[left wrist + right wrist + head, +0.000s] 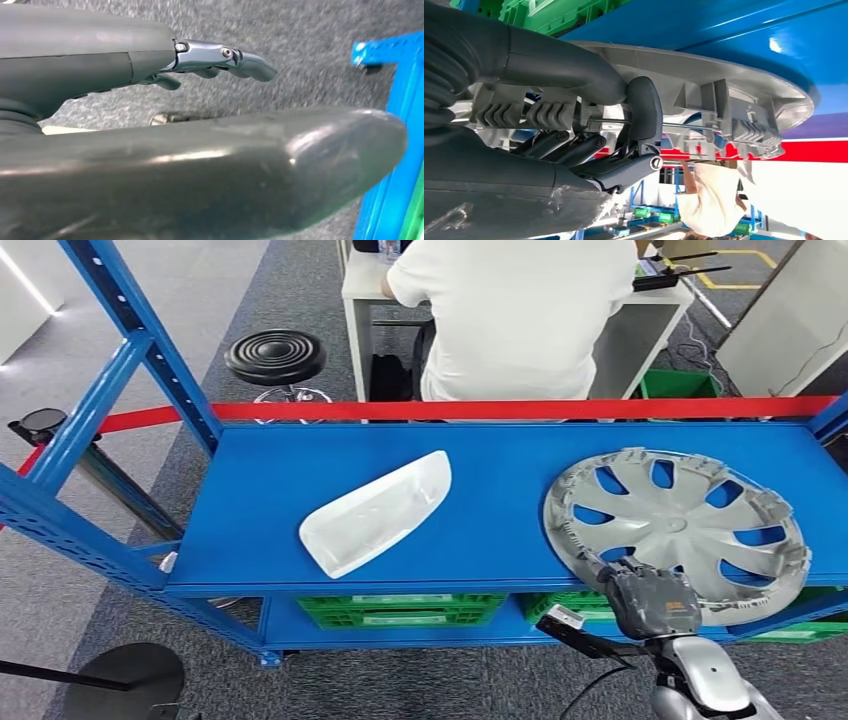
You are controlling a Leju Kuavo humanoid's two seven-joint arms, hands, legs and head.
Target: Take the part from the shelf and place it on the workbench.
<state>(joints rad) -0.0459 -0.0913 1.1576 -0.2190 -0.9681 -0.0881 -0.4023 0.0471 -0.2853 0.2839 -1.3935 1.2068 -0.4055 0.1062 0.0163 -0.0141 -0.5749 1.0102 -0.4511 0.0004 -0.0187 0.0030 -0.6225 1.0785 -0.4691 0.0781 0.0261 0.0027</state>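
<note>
The silver wheel cover (678, 534) lies on the right of the blue shelf (500, 465), its near rim overhanging where the right hand (652, 598) grips it, fingers (642, 115) hooked over the edge, a white panel (378, 512) lying well left, while the left hand (200, 150) hangs released, holding nothing.

The shelf (500, 455) is bright blue with a red strip (520, 409) along its back edge, and green crates (400, 608) sit beneath it. On it lie a silver-grey wheel cover (690, 520) with spoke-shaped cutouts and a plain white panel (377, 514). The right hand (655, 602) is dark grey, the stool (275, 356) black with concentric rings, the person's shirt (520, 315) white.
</note>
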